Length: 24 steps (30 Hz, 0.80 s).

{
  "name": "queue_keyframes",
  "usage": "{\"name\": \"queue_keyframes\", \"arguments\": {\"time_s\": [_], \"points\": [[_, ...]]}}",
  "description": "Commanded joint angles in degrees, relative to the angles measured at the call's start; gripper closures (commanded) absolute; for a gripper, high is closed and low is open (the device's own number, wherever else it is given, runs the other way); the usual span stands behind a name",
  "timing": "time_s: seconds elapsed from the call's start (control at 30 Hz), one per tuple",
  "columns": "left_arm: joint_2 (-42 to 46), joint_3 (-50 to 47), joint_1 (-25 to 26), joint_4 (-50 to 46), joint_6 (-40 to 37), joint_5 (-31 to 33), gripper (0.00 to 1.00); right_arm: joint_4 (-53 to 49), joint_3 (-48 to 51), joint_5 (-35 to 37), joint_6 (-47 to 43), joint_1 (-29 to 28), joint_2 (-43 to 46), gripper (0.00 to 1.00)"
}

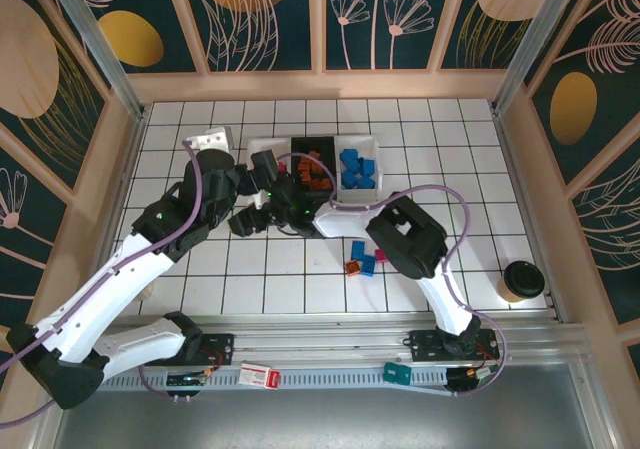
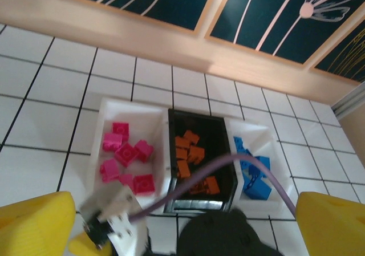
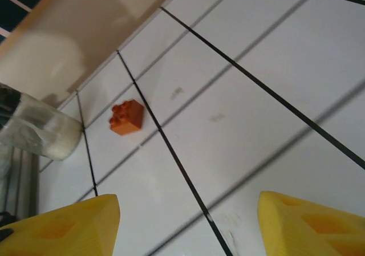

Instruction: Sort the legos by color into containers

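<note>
White tiles point(image 3: 256, 68) spread beneath my right gripper point(image 3: 188, 222), its fingers parted with nothing between them, free for a pick. Ahead and to its left sits one loose orange brick point(image 3: 126, 117), studs up, likely my next target since it belongs in a tray. My left gripper point(image 2: 182, 227) hangs wide apart and empty; beyond it the row of trays point(image 2: 131, 104) holds pink bricks point(image 2: 126, 153), orange bricks point(image 2: 191, 153) and blue bricks point(image 2: 254, 173) apart

Glossy plastic lego point(image 3: 127, 117) on smooth white tile point(image 3: 228, 130).
</note>
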<state>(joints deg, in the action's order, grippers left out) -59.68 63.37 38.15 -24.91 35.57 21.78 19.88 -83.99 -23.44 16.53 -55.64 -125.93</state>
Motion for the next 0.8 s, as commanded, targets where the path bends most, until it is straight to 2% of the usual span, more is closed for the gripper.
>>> {"name": "queue_keyframes", "arguments": {"time_s": [0.0,0.17,0.33,0.57,0.77], "points": [[2.7,-2.7,0.0,3.2,1.3,-1.4,0.02,0.5,-7.5,-6.0,1.1,-0.5,-4.7,0.35],[3.1,-3.7,0.0,-0.1,1.5,2.1,0.01,-1.8,-17.2,-9.8,2.5,-1.0,-11.4,0.35],[9.0,-6.1,-0.1,-1.9,1.8,4.4,0.02,-5.1,-25.4,-10.1,0.4,-2.5,-16.7,0.35],[17.5,-9.3,0.0,-4.1,2.6,3.3,0.01,-5.9,-33.4,-5.8,-2.2,-3.9,-22.6,0.34],[22.7,-11.3,0.0,-5.9,4.9,2.3,0.01,-2.3,-34.5,1.1,-6.1,-5.2,-25.1,0.31]]}}
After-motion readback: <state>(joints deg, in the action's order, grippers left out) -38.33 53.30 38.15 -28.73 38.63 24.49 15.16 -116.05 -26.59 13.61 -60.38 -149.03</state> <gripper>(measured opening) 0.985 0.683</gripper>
